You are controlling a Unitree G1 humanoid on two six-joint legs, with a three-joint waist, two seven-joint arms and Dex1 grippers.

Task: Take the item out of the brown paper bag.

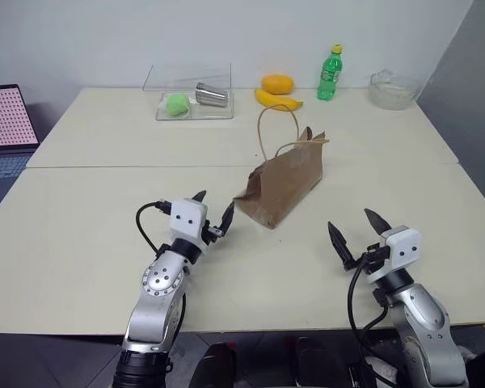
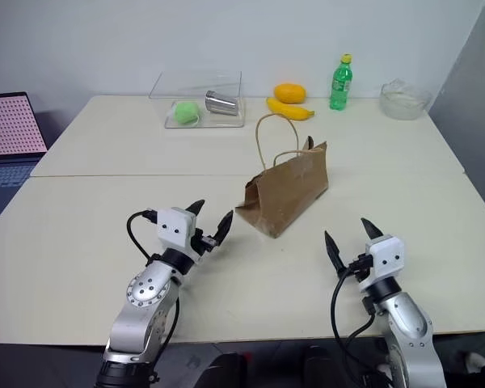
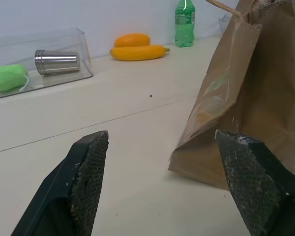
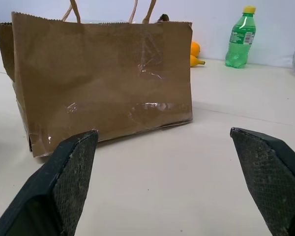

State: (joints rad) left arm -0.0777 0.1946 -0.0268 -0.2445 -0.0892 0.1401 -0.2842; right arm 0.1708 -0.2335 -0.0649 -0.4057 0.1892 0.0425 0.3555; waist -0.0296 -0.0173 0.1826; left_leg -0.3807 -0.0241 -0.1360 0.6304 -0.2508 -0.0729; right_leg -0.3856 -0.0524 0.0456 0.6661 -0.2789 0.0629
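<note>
So basically nothing's done yet on this one. The small creased brown kraft paper bag with the thin tan looped cord handles is standing upright in the middle of the pale table, top not pulled apart by me, and I can't see the item at all, so my guess is it's inside. My left gripper is just beside the bag's near end, fingers partly open and holding nothing. My right gripper sits a bit further off on the other side, facing the bag's long wall, wide open and empty. So everything's left: get the bag steadied, reach in the top, find the thing, lift it out
</note>
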